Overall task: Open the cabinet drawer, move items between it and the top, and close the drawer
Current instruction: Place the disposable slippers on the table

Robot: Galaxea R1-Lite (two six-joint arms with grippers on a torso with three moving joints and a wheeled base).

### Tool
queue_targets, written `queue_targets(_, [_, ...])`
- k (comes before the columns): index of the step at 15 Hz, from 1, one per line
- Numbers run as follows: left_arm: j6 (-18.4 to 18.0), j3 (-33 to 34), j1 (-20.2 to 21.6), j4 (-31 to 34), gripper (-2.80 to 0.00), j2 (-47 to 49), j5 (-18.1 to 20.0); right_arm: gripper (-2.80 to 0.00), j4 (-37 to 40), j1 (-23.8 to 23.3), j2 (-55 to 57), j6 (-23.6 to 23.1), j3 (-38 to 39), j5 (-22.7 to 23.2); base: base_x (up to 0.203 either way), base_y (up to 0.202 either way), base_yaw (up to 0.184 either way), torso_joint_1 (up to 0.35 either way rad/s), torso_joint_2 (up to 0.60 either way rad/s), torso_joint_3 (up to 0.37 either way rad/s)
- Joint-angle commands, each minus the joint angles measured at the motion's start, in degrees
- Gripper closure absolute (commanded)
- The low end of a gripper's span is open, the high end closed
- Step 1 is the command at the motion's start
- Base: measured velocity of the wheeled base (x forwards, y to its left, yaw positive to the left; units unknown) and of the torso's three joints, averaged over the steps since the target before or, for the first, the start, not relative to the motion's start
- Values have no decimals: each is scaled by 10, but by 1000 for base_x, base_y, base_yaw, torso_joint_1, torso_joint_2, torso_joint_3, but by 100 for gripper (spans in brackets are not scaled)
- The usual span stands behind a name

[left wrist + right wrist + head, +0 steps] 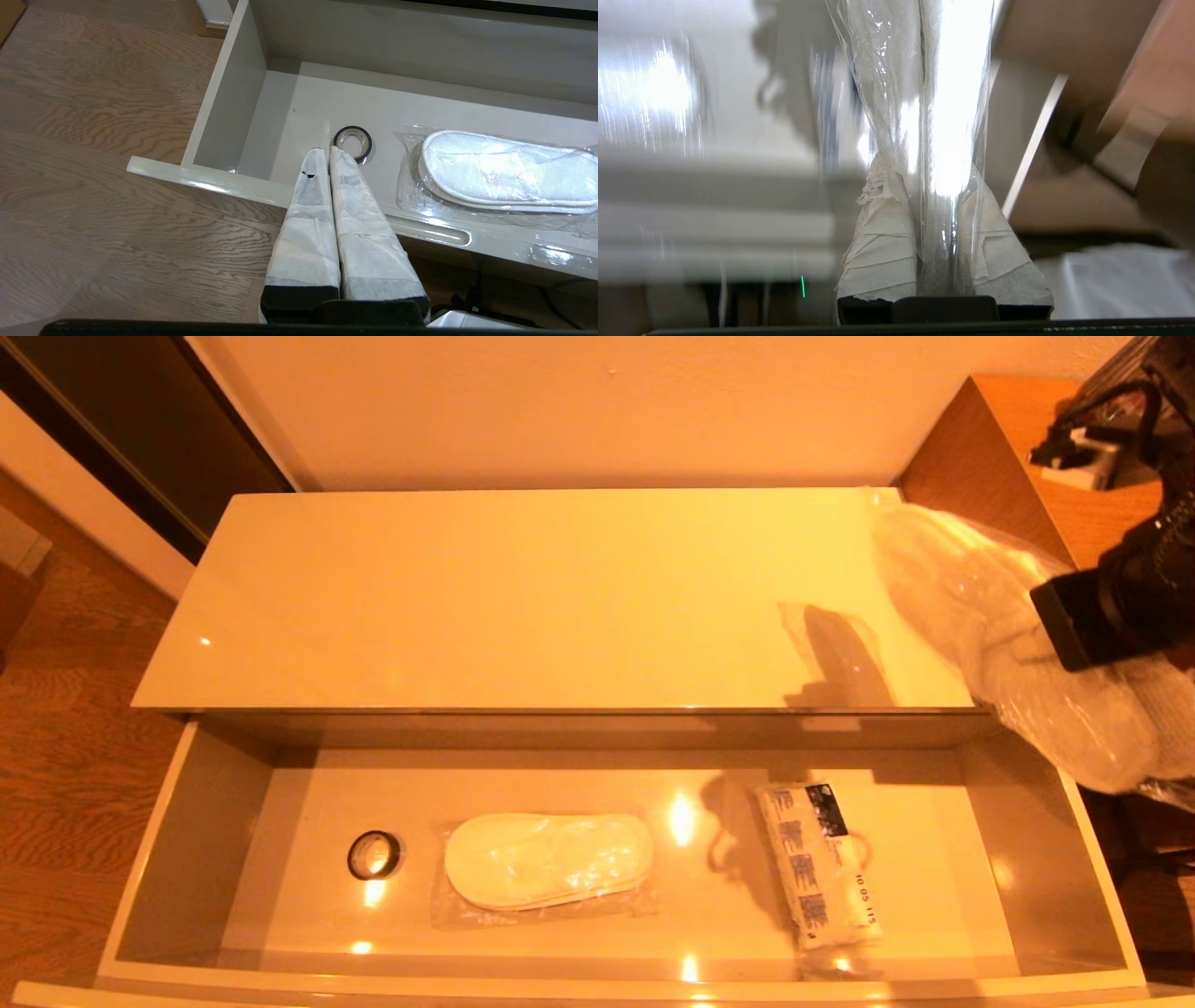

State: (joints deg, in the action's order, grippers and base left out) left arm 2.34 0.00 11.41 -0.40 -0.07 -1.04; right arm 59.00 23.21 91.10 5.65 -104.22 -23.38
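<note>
Open cabinet drawer [187, 859], three items inside.
Tape ring [374, 855] at 9 o'clock, bagged slippers [548, 873] centre, packet [819, 868] at 3 o'clock; a second bagged pair [1018, 644] hangs over the top's [523, 607] 3 o'clock end.

Hotel-style bedroom or home interior: wood-grain plank floor [93, 140], plain pale wall [579, 411], glossy cream low cabinet, top [523, 607] bare, beside taller brown wooden cabinet [990, 457]. Open drawer [187, 840] holds bagged disposable white slippers [546, 859], typical guest-room supply.

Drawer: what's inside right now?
The cabinet drawer holds a black tape ring, bagged white slippers and a blue-print packet. A second slipper bag, held by the right gripper, hangs over its right end, hiding that corner.
</note>
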Motion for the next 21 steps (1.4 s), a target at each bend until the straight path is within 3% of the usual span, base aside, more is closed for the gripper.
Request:
queue_targets(1, [0,1,0,0,0,-22,0,0,-26,-23,86,-10,-81,-14,0,0,0,0,0,0])
queue_targets(6, [0,1,0,0,0,-22,0,0,-245,-69,263,-59,-72,-71,0,0,0,0,0,0])
queue_targets(9, [0,1,0,0,0,-22,0,0,-302,-75,297,-94,-71,-99,0,0,0,0,0,0])
queue_targets(21, [0,2,0,0,0,-22,0,0,-256,-84,222,-169,-67,-81,0,0,0,0,0,0])
